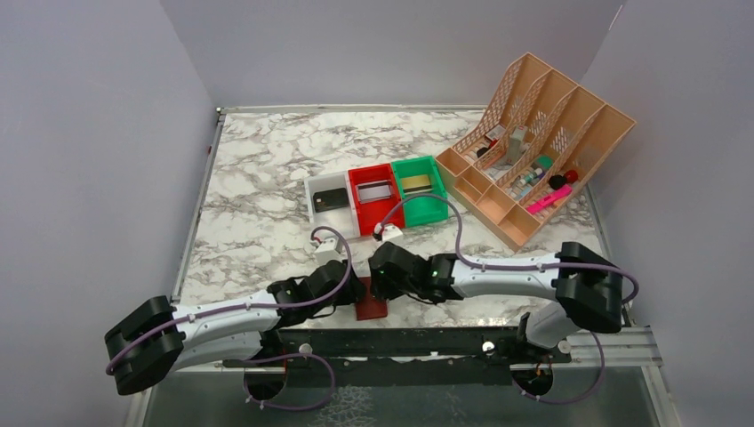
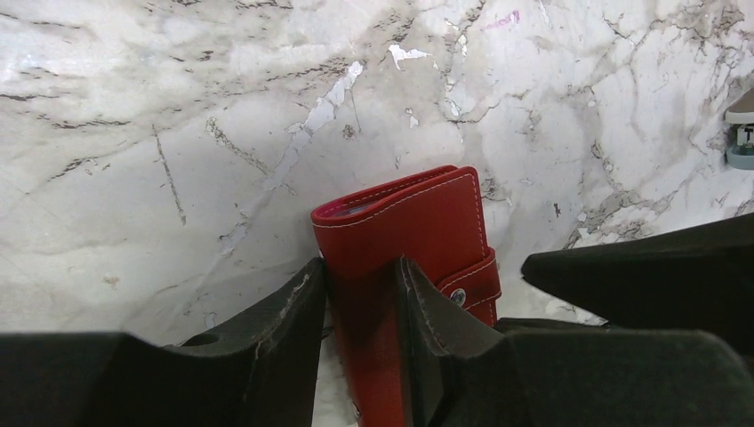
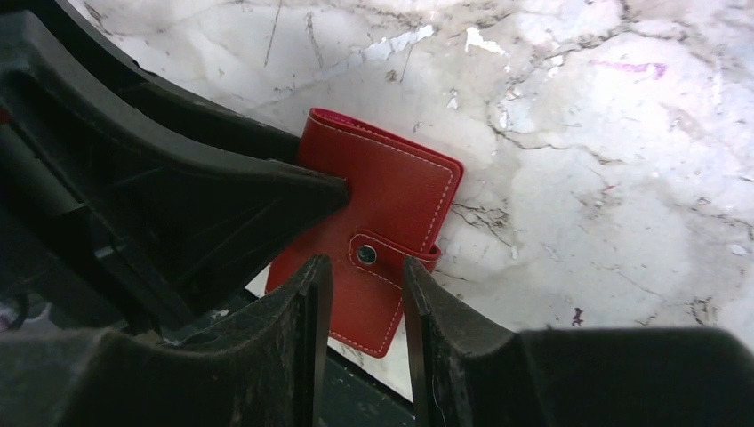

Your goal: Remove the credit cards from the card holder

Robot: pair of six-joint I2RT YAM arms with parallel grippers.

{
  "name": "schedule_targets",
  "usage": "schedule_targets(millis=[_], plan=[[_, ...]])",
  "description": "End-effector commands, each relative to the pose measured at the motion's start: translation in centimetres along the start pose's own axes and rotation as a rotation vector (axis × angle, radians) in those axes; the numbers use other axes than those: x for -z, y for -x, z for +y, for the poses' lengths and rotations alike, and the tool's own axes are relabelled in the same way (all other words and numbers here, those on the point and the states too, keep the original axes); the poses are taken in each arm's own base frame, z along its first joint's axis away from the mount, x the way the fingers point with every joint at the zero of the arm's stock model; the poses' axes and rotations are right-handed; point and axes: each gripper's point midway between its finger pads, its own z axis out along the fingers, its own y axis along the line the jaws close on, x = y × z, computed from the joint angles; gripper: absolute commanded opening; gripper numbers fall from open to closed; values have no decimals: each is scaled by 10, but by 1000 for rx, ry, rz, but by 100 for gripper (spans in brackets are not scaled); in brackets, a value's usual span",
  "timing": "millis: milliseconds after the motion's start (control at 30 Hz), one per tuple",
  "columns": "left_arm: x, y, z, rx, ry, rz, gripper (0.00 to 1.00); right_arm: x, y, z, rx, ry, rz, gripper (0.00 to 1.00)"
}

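Note:
The card holder (image 1: 372,309) lies closed near the table's front edge, dark red with white stitching and its snap strap (image 3: 378,256) fastened. My left gripper (image 2: 360,265) comes in from the left, and its fingers are closed against the holder (image 2: 409,222), which fills the gap between them. My right gripper (image 3: 366,262) hovers over the strap end of the holder (image 3: 391,196) with its fingers apart and nothing pinched. Credit cards lie in the bins: a black one (image 1: 331,199), a grey one (image 1: 373,190) and a gold one (image 1: 420,183).
Three small bins stand in a row mid-table: white (image 1: 313,189), red (image 1: 356,213), green (image 1: 437,209). A tan desk organizer (image 1: 533,142) with small items sits at the back right. The holder's near corner stops just short of the table's front edge, above the black rail (image 1: 400,342).

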Motion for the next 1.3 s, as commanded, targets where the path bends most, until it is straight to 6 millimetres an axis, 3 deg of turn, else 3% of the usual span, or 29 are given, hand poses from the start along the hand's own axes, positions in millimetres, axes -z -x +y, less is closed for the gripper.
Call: schedule_targets(millis=[0,200,400,567,667,833,1033,1267], plan=[[2,-14,15,1,39,40,35,-10,-9,-3,62,-93,14,40],[2,-14,14,12,23,37,35,-27,-19,2,121,-109,46,42],[3,-15,14,13,15,40,35,-38,-49,-21,146,-235,110,42],[4,-14,15,14,13,32,35,-38,-66,-44,141,-326,133,34],[4,-14,15,16,12,30,35,-36,-63,-49,134,-352,118,26],[5,-14,18,9,28,29,35,-34,-53,-34,107,-275,77,15],[6,-15,24,6,51,29,35,-28,-36,-13,22,-109,30,11],[6,-17,27,6,54,31,35,-22,-26,-13,-72,10,35,8]])
